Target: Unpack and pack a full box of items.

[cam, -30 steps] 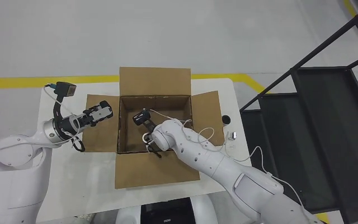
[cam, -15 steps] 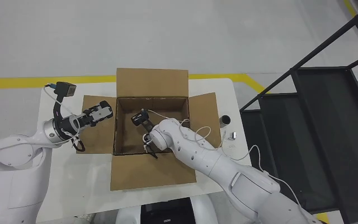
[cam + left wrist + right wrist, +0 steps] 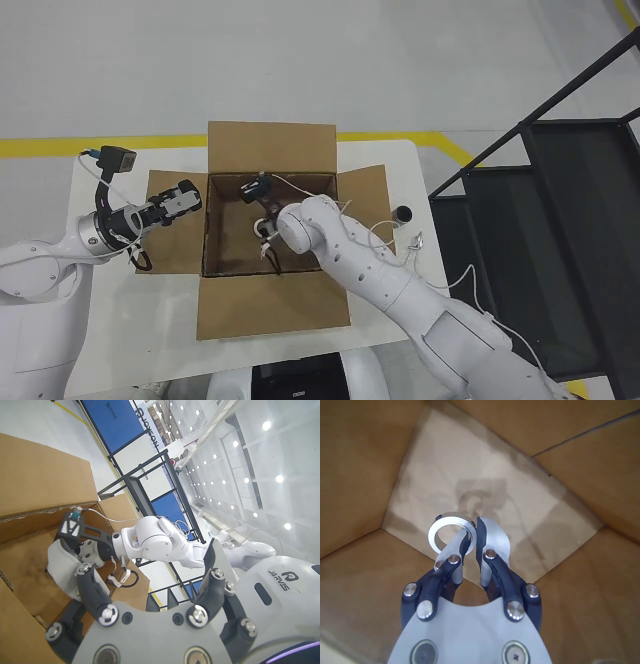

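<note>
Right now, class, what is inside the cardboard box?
Inside the cardboard box, the right end effector holds a metal ring above the box floor. In the top view, the right arm covers part of that floor, so anything beneath it cannot be seen.

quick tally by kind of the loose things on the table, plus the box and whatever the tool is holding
cardboard box: 1
metal ring, held in the right tool inside the box: 1
small black round part on the table: 1
small metal part on the table: 1
total: 4

Right jaws clamped tight — left jaws spread wide.
</note>
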